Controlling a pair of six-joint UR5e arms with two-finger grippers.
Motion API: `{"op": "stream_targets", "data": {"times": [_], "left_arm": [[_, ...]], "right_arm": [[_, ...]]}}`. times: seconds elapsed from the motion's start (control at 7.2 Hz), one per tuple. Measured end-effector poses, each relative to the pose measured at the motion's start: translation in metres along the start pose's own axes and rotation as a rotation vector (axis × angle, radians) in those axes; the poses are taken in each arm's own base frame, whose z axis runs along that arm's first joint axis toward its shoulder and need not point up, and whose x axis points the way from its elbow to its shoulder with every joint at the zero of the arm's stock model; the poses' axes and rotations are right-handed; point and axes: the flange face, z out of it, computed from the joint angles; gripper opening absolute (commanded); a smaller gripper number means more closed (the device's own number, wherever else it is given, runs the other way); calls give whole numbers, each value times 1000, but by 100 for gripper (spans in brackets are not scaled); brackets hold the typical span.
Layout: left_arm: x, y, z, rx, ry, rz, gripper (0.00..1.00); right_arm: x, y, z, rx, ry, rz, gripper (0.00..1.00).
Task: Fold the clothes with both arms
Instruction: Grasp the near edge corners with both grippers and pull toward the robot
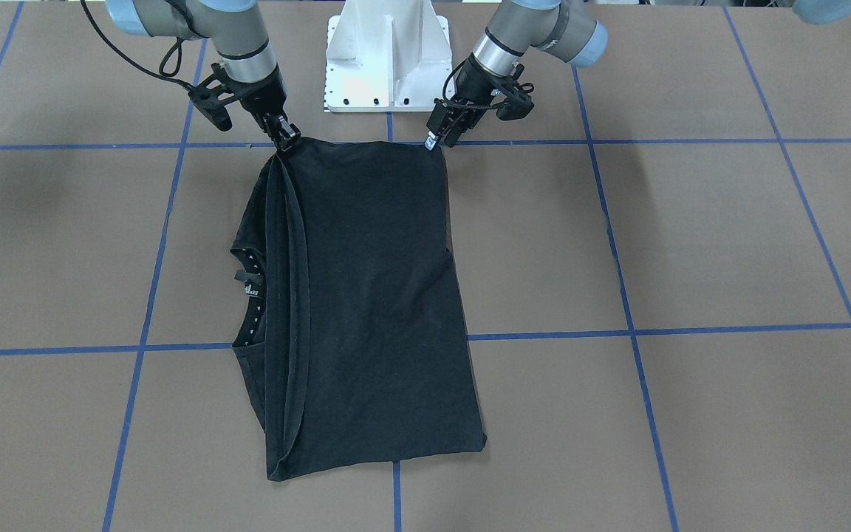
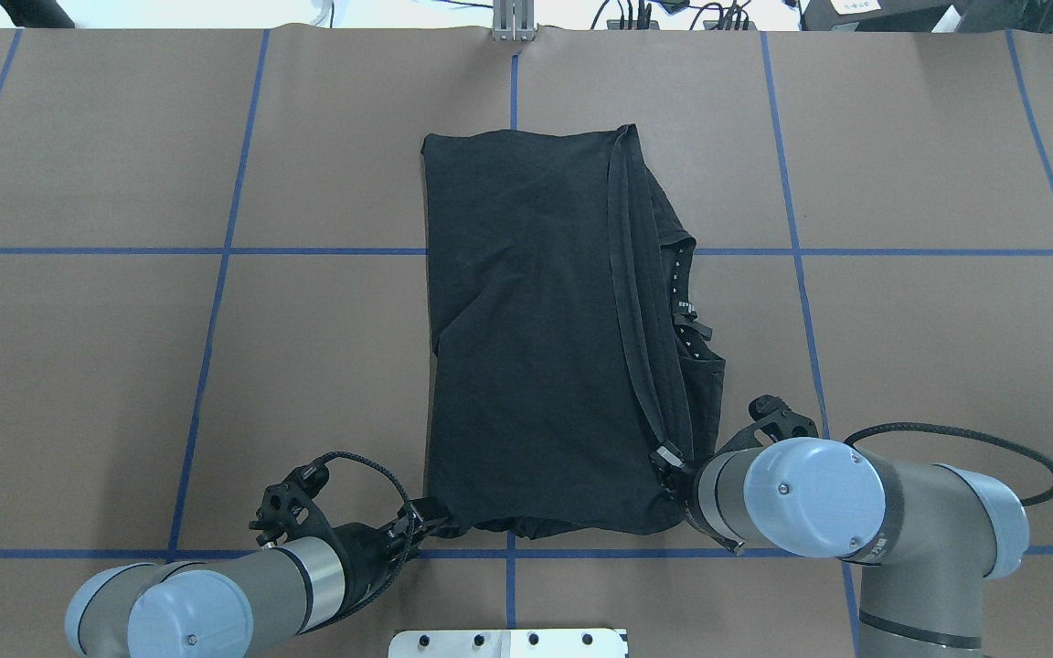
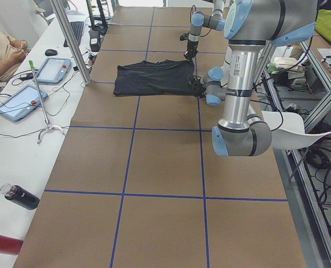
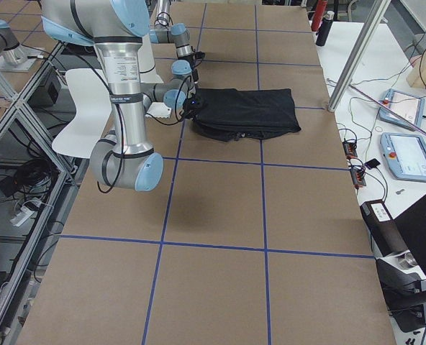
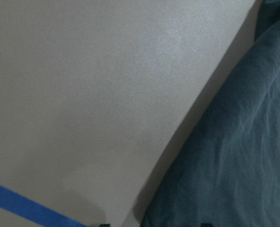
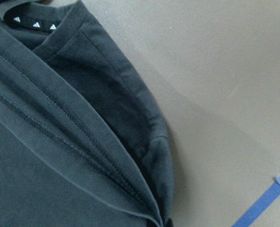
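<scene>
The black T-shirt (image 1: 374, 295) lies folded flat mid-table, plain side up, its hem laid over towards the collar (image 2: 686, 302); it also shows in the overhead view (image 2: 536, 347). My right gripper (image 1: 285, 140) is shut on the hem corner at the shirt's edge nearest the robot; the right wrist view shows the hem folds (image 6: 59, 142) running into the tips. My left gripper (image 1: 436, 140) sits low at the other near corner (image 2: 435, 514). In the left wrist view its two tips stand apart with the shirt's edge (image 5: 234, 156) between them.
The white pedestal base (image 1: 388, 59) stands just behind the shirt's near edge. Blue tape lines (image 1: 544, 334) grid the brown table. A white side bench with tablets (image 3: 20, 100), a bottle (image 3: 20, 196) and an aluminium post (image 3: 70, 42) runs along the far side.
</scene>
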Motion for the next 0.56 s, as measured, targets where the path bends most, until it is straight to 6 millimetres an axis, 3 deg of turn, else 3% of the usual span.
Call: {"op": "stream_targets", "data": {"times": [0.28,0.56], "left_arm": [[2,0,0,1,3,0,56],[4,-3,0,5,7,-1,53]], "right_arm": [[0,0,-1,0,-1,0,0],[0,0,-1,-1,-1,0,0]]}}
